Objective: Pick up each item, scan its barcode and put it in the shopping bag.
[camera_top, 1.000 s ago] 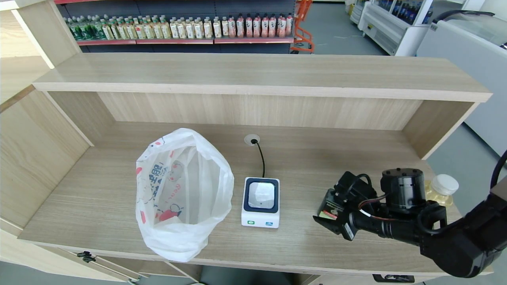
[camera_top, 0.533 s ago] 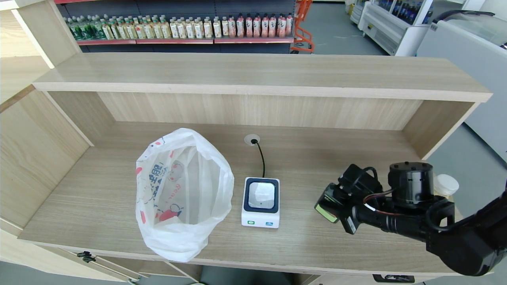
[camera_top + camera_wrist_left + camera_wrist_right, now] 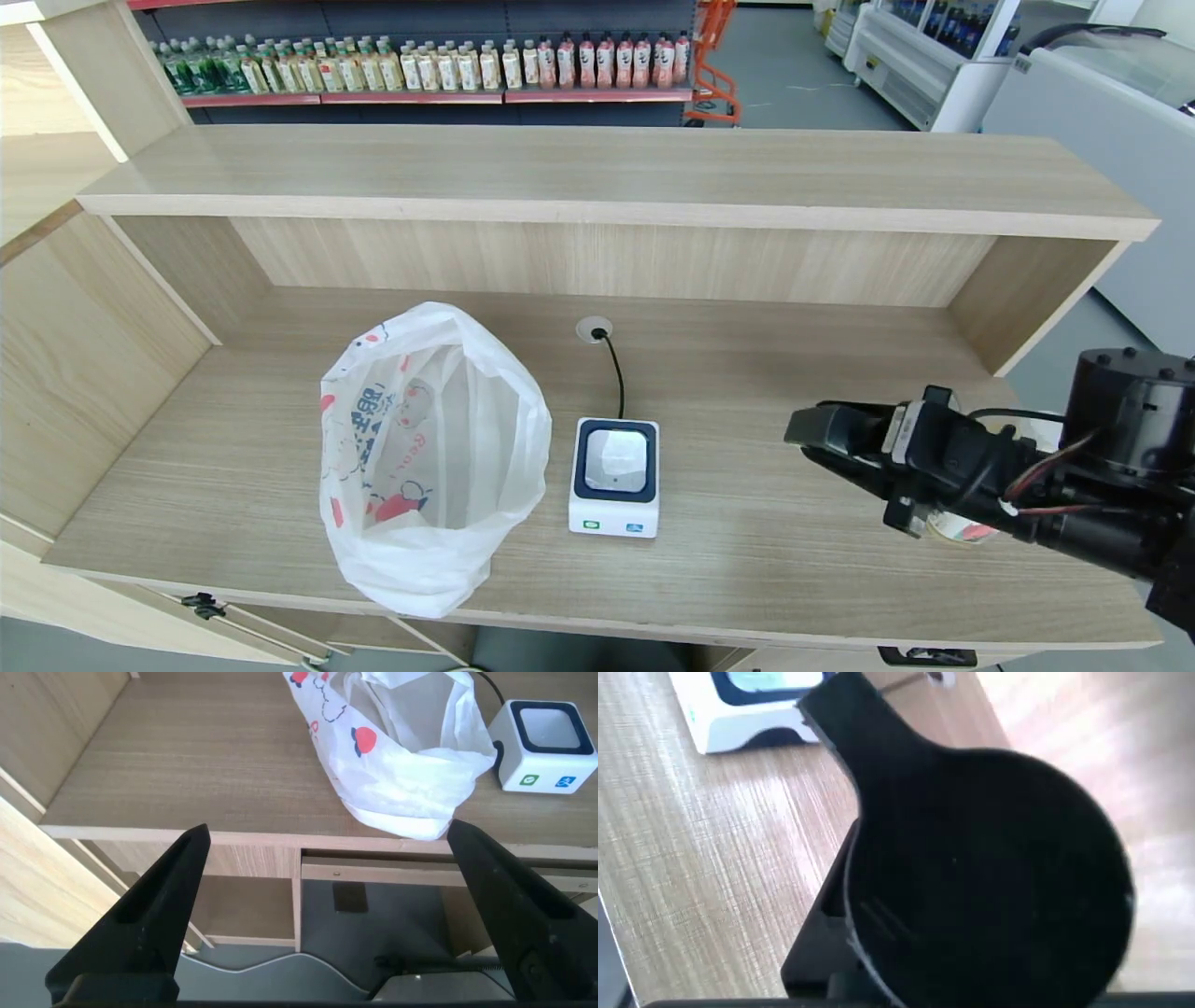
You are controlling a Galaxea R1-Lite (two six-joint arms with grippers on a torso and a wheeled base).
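A white shopping bag with red print stands open on the left of the wooden counter; it also shows as the bag. To its right sits the white barcode scanner, window facing up, seen too as the scanner and scanner. My right gripper hangs above the counter's right part, right of the scanner, shut on a black round item. My left gripper is open, higher than the counter top, in front of the counter's edge.
A raised shelf and side walls close in the counter at the back and sides. The scanner's cable runs to a hole behind it. A bottle with a white cap stands mostly hidden behind my right arm. Drawers sit under the counter front.
My right arm has risen, drawn back to the right and turned its wrist, so the held item's green and red label no longer faces up. Bag and scanner have not moved.
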